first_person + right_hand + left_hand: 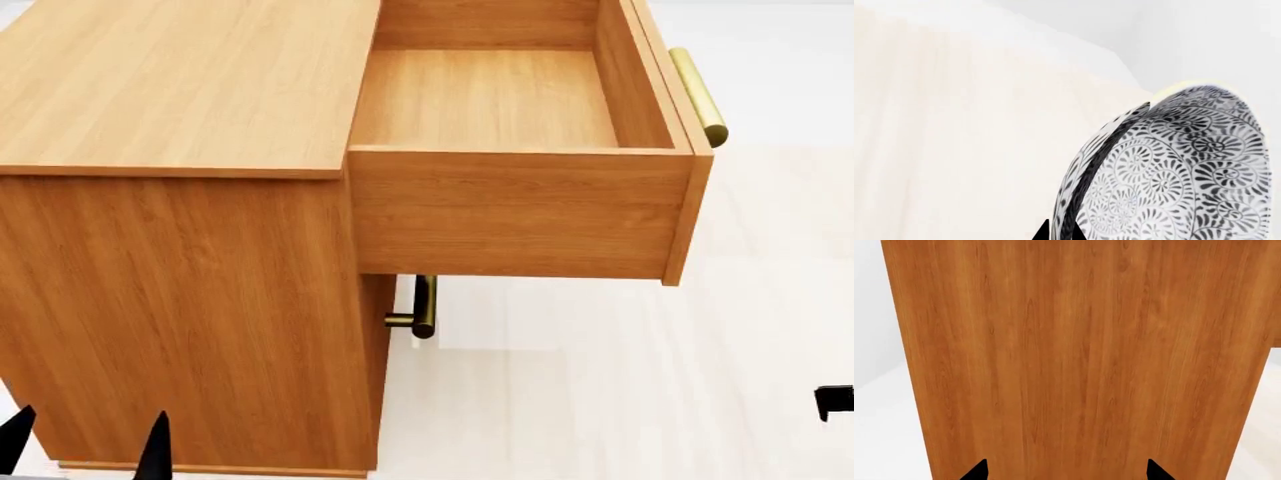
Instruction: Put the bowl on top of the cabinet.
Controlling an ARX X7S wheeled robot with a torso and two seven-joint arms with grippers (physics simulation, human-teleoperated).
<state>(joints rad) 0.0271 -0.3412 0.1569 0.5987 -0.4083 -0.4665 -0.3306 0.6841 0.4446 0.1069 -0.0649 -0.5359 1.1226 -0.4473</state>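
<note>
1. Cabinet [174, 90]: top drawer [514, 100] pulled out, top bare, pale floor [601, 390], white walls.
2. Left tool [1066, 471]: fingers apart, facing cabinet side.
3. Right tool [1057, 234]: clamped on bowl [1174, 175] rim, above floor.

Cabinet [174, 80] of orange-brown wood with fine straight grain, smooth and matt; same wood on the open drawer [521, 210], a little paler inside. Bar handles [697, 95] of brass-like metal, polished, with soft shine. Bowl [1174, 180] looking like glazed ceramic, white with dense dark leaf pattern, smooth. Floor [601, 400] pale cream, faint wood-like streaks, matt. Gripper fingertips [1157, 471] plain black, matt.
</note>
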